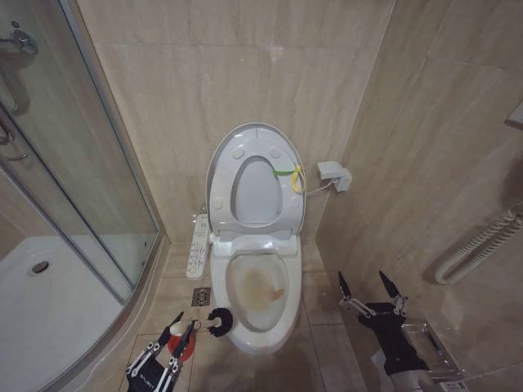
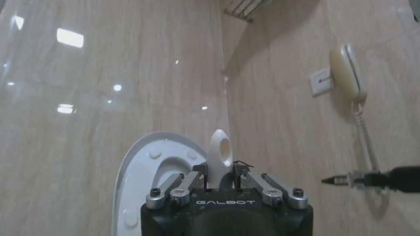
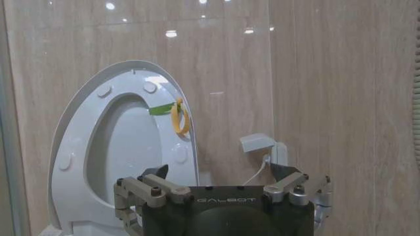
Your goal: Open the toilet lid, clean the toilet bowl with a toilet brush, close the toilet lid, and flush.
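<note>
You will find the toilet lid (image 1: 255,143) raised, leaning against the far wall with the seat upright in front of it; a yellow-green strap (image 1: 286,173) hangs at its right edge. The toilet bowl (image 1: 257,294) lies open, stained brownish-yellow inside. The left gripper (image 1: 181,334), near left of the bowl, is clamped on the white handle of the toilet brush (image 1: 217,321), whose black head sits just beside the bowl's left rim. The right gripper (image 1: 369,287) hovers right of the bowl, fingers spread wide, holding nothing.
</note>
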Tool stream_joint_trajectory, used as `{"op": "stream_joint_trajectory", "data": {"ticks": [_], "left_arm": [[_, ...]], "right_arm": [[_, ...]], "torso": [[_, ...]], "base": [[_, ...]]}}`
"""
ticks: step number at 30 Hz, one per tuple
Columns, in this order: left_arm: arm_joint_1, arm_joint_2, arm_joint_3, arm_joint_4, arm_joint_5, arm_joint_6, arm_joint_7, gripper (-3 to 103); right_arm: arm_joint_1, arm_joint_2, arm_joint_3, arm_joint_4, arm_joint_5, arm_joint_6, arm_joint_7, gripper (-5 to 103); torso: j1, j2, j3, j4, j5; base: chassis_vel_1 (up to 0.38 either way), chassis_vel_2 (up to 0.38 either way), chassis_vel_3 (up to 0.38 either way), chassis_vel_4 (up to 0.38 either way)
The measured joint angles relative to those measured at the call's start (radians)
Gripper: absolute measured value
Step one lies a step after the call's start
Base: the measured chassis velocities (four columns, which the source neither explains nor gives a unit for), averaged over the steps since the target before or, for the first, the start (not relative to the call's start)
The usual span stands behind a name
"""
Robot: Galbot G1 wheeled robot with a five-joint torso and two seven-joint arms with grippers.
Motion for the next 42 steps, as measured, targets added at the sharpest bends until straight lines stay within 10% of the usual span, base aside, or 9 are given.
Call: {"op": "stream_joint_trajectory", "data": {"ticks": [16, 29, 42], "left_arm": [[-0.291, 0.183, 0.049, 0.082, -0.133, 0.2, -0.017, 24], [-0.626, 0.272, 0.228, 0.357, -0.17, 0.21, -0.01, 24], [-0.903, 0.208, 0.426, 0.697, -0.184, 0.213, -0.024, 24]], "right_arm": [[0.0, 0.0, 0.0, 0.0, 0.0, 0.0, 0.0, 100], [0.0, 0.0, 0.0, 0.0, 0.0, 0.0, 0.0, 100], [0.0, 0.0, 0.0, 0.0, 0.0, 0.0, 0.0, 100]], "torso": [[0.0, 0.0, 0.0, 0.0001, -0.0001], [0.0, 0.0, 0.0, -0.0001, 0.0], [0.0, 0.0, 0.0, 0.0, 0.0001]], "base": [[0.0, 0.0, 0.0, 0.0], [0.0, 0.0, 0.0, 0.0], [0.0, 0.0, 0.0, 0.0]]}}
